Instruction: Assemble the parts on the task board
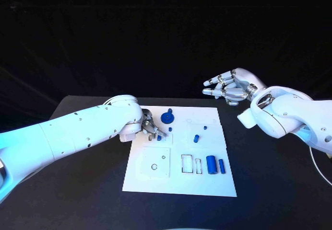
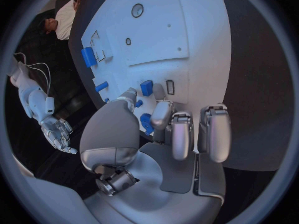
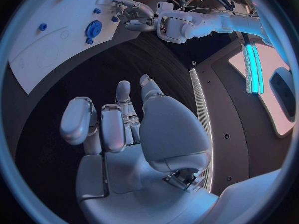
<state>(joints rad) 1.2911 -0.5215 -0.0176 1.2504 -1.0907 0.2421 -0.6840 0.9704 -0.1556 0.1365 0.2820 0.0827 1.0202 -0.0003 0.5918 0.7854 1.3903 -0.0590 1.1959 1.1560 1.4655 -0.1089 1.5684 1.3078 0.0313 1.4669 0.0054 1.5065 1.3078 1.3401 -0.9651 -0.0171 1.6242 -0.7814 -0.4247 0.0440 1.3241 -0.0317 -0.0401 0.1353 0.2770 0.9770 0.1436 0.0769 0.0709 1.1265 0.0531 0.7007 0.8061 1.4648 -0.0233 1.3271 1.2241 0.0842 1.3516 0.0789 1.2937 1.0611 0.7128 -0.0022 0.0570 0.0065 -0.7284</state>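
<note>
The white task board [image 1: 207, 184] lies in the middle of the table. My left hand [image 1: 148, 125] hovers low over its far left part. Its thumb [image 2: 127, 98] and a finger [image 2: 161, 112] stand on either side of a small blue block [image 1: 159, 137] [image 2: 146, 87] on the board; I cannot tell whether they grip it. A blue gear [image 1: 167, 116] and a small blue peg [image 1: 170, 129] sit just beyond the fingers. A short blue piece [image 1: 196, 139] lies mid-board. Two blue cylinders [image 1: 211, 164] [image 1: 221, 166] lie nearer me. My right hand [image 1: 231, 86] is raised off the board's far right corner, fingers apart, holding nothing.
The board has empty outlined slots [image 1: 187, 164] and a square recess with a small ring [image 1: 153, 166] near its front left. Black table [image 1: 277, 182] surrounds the board on all sides. From the right wrist view, the left hand [image 3: 140, 17] reaches over the board [image 3: 44, 59].
</note>
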